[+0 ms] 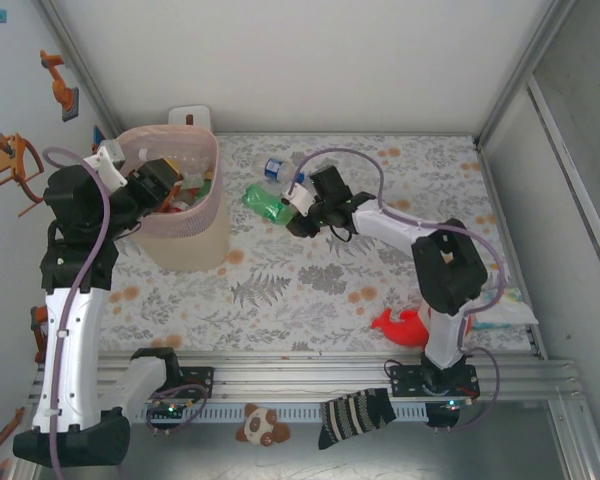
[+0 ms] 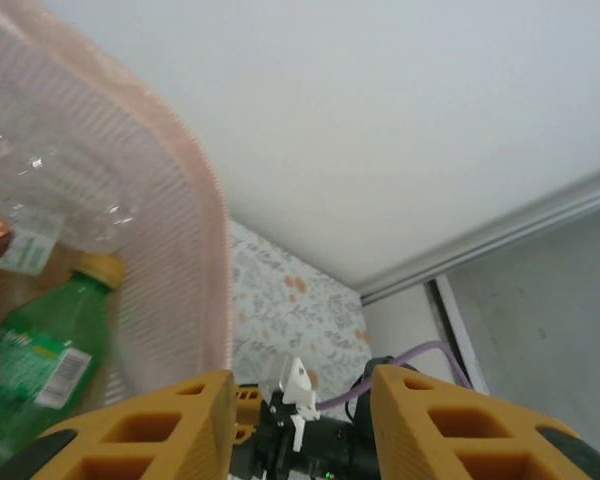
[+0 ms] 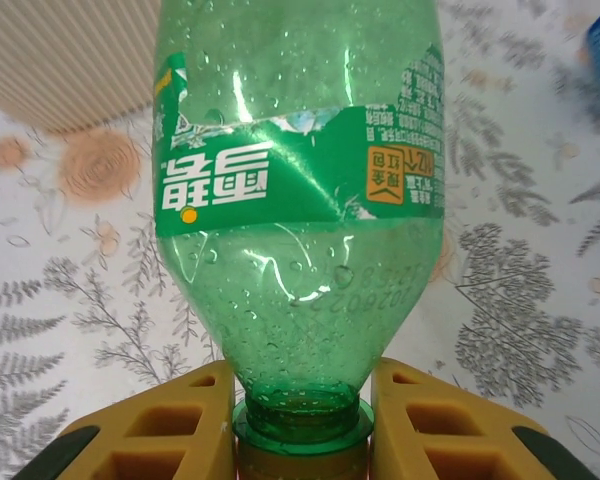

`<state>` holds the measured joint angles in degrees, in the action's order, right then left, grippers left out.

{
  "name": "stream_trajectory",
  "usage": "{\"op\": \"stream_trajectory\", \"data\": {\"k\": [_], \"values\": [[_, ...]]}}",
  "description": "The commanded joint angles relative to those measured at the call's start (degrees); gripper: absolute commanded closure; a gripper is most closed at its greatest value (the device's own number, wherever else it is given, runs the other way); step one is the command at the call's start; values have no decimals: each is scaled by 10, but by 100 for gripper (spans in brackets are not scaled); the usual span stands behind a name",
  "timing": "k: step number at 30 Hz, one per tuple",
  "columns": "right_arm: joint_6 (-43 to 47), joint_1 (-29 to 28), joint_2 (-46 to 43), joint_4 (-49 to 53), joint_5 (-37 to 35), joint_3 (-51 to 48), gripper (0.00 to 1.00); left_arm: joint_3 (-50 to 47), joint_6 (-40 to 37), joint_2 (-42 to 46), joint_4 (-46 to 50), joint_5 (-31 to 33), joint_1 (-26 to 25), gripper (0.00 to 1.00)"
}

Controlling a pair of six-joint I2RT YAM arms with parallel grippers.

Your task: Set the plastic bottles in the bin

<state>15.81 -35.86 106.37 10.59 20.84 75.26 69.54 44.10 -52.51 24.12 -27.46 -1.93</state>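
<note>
Right wrist view, Lee speaking: the right gripper (image 3: 300, 405) pinches the green bottle (image 3: 300, 200) at the neck only. Risk?
Kim: I'd say the long body could swing or slip out on the lift. It could also knock the bin (image 1: 195, 240) wall, since it lies just right of it.
Lee: And the left gripper (image 1: 163, 183)?
Kim: Poised over the bin's mouth, partly open, nothing held. It could block the drop.
Lee: Arm pose?
Kim: Right arm (image 1: 400, 225) reaches forward-left, low, wrist toward the bin. Left arm (image 1: 75, 250) bends over the rim.
</note>
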Motion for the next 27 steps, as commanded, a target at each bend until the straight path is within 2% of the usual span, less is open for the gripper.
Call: {"op": "stream_trajectory", "data": {"k": [1,4,10,20,27], "values": [[-62,-5,-67,-71,1,-42,90,-25,-16,13,-106,-64,-6,55],[-89,-6,-122,-102,3,-74,92,-33,-15,4,-158,-101,-16,48],[-126,-12,-212,-163,21,-117,93,-33,-17,-28,-227,-128,-57,42],[-153,-39,-293,-203,46,-107,94,-2,-77,-83,-246,-117,-171,24],[-189,-53,-304,-223,59,-98,94,5,-108,-104,-246,-94,-215,15]]}}
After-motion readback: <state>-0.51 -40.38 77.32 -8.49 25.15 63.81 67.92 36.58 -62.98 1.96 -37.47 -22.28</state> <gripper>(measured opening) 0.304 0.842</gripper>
